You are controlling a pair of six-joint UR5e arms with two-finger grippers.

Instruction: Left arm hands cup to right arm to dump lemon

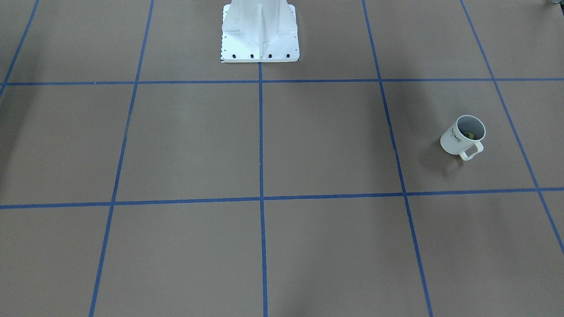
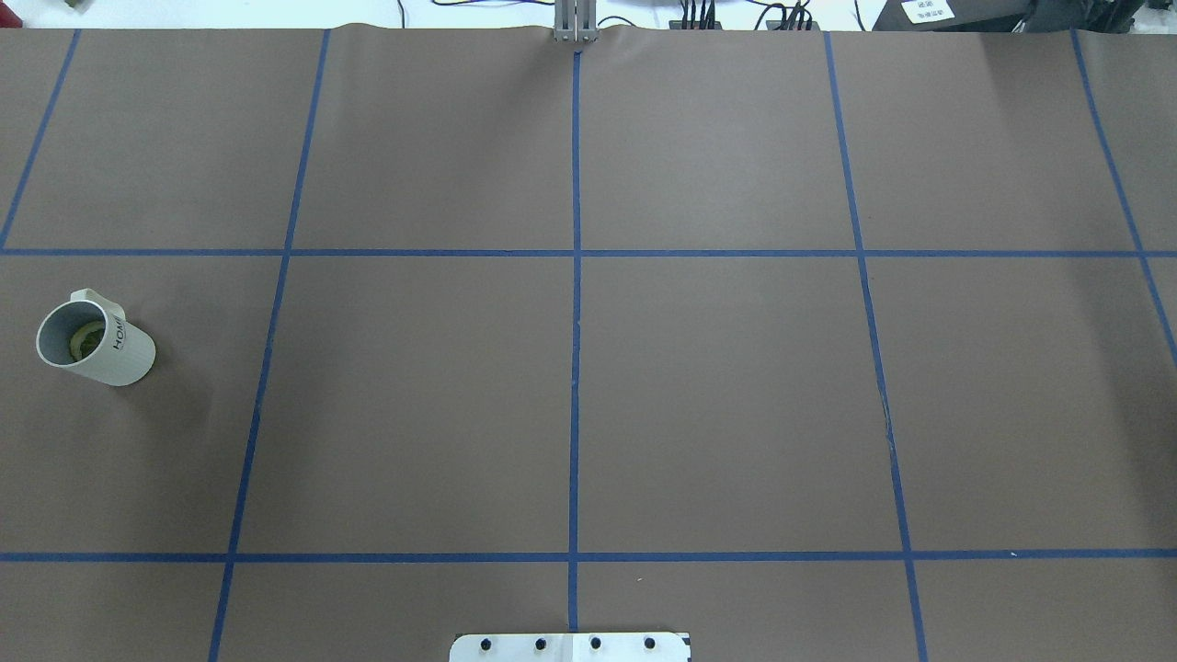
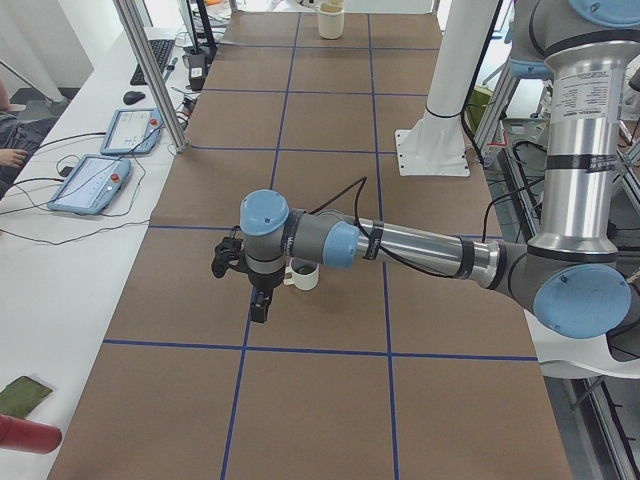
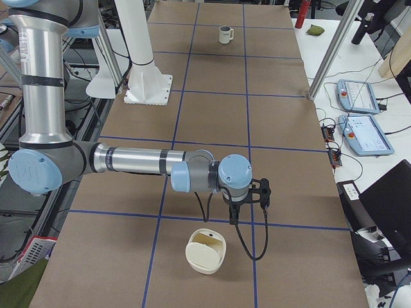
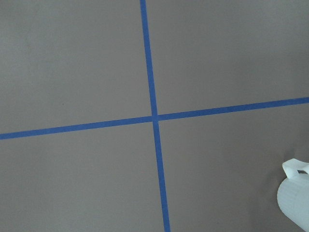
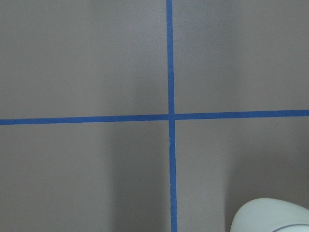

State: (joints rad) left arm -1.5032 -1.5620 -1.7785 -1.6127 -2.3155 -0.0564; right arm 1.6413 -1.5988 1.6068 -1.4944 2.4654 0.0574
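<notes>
The cup (image 1: pixel 462 137), a white mug lettered HOME, stands upright on the brown table on my left side. It also shows in the overhead view (image 2: pixel 95 342). The lemon (image 1: pixel 468 134) lies inside it and shows in the overhead view (image 2: pixel 87 340). In the exterior left view the left arm's wrist hovers over the table, its gripper (image 3: pixel 259 308) pointing down just beside the cup (image 3: pixel 305 276); I cannot tell whether it is open. The cup's edge shows in the left wrist view (image 5: pixel 294 198). The right gripper (image 4: pixel 232 217) hangs over the table at the far end; whether it is open or closed is unclear.
A cream-coloured container (image 4: pixel 205 250) sits on the table near the right gripper and shows in the right wrist view (image 6: pixel 270 217). The white robot base (image 1: pixel 260 33) stands at mid table. Blue tape lines grid the brown surface. Tablets and cables lie on the side bench.
</notes>
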